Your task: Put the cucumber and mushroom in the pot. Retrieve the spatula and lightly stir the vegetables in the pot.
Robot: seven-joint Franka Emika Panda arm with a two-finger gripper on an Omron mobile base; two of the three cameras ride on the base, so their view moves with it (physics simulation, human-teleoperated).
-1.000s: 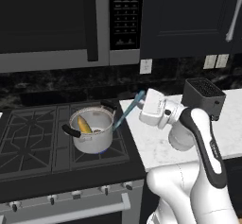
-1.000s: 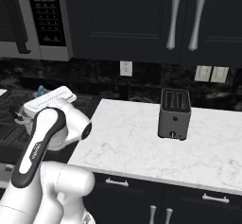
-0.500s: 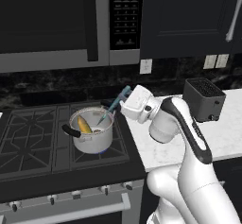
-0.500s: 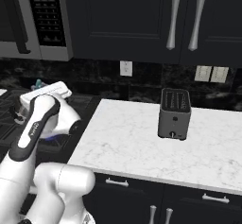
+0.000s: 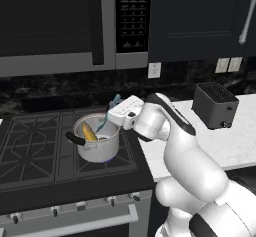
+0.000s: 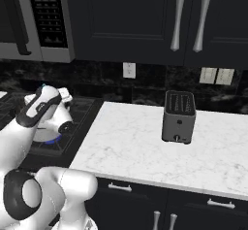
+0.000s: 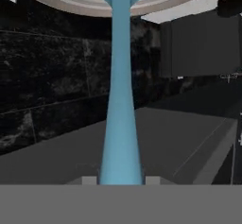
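the gripper clamps the slim light-blue spatula by its handle, blade dipped inside the shiny steel pot on the stove. a yellowish cucumber leans against the pot's inner wall.
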